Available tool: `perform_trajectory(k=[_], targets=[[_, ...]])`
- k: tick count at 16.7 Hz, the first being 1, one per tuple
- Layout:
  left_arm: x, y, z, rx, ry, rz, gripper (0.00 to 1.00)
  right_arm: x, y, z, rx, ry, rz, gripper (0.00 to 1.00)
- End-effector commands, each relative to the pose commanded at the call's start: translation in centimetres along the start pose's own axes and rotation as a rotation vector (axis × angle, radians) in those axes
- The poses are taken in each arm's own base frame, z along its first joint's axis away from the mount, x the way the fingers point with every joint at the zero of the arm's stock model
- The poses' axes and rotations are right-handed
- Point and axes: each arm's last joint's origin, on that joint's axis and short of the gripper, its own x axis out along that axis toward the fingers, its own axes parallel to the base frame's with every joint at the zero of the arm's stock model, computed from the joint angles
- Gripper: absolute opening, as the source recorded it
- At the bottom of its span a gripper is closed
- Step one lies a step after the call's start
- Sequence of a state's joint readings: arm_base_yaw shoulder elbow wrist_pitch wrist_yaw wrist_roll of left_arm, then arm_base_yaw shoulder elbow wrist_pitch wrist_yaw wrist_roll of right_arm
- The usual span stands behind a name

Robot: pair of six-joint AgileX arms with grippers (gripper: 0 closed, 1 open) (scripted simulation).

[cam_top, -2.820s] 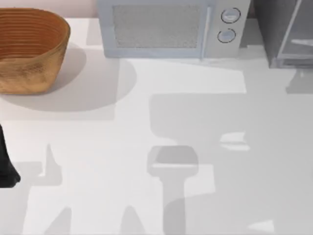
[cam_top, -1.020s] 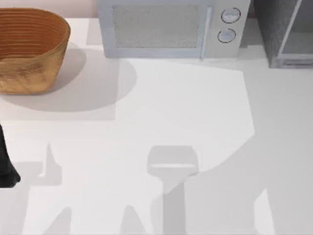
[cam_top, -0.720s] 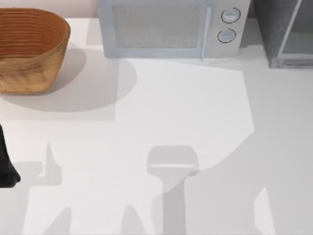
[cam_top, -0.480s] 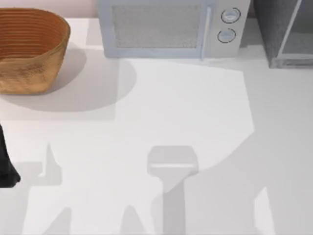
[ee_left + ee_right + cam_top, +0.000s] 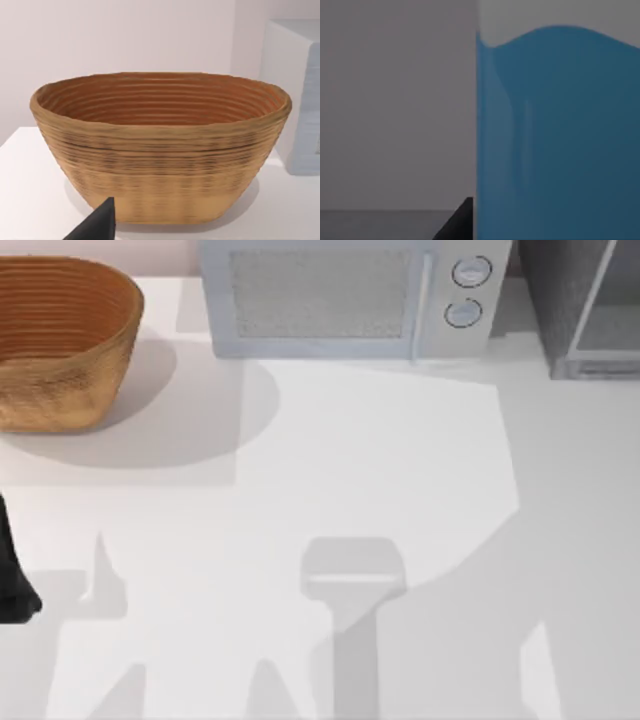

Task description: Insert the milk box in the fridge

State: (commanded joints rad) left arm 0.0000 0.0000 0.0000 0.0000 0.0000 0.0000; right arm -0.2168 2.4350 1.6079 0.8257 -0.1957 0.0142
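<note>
Ribbed woven basket (image 5: pixel 160 150) (matt); smooth blue carton (image 5: pixel 560 140)

You will find no readable text, label, brand, number or sign here. The microwave (image 5: pixel 345 300) has two plain round knobs (image 5: pixel 471 272) without legible markings, the carton (image 5: pixel 560 140) shows you a bare blue face under a white top, and the woven basket (image 5: pixel 160 145) is unmarked.

the top view looks down at a slant on the white table (image 5: pixel 330 470), catching the basket (image 5: pixel 60 340) at far left, the microwave (image 5: pixel 340 300) and the fridge (image 5: pixel 580 310) at far right. the left wrist view faces that same basket (image 5: pixel 160 150) level and near. the right wrist view sits pressed close to the milk box (image 5: pixel 560 140).
</note>
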Motion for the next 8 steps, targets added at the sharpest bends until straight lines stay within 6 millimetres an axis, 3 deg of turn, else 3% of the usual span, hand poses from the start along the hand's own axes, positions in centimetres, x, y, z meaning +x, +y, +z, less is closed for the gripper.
perform_trajectory(k=[2,8], targets=[[0.0,0.0,0.0,0.0,0.0,0.0,1.0,0.0,0.0,0.0,0.0,0.0,0.0,0.98],[0.0,0.0,0.0,0.0,0.0,0.0,1.0,0.0,0.0,0.0,0.0,0.0,0.0,1.0]])
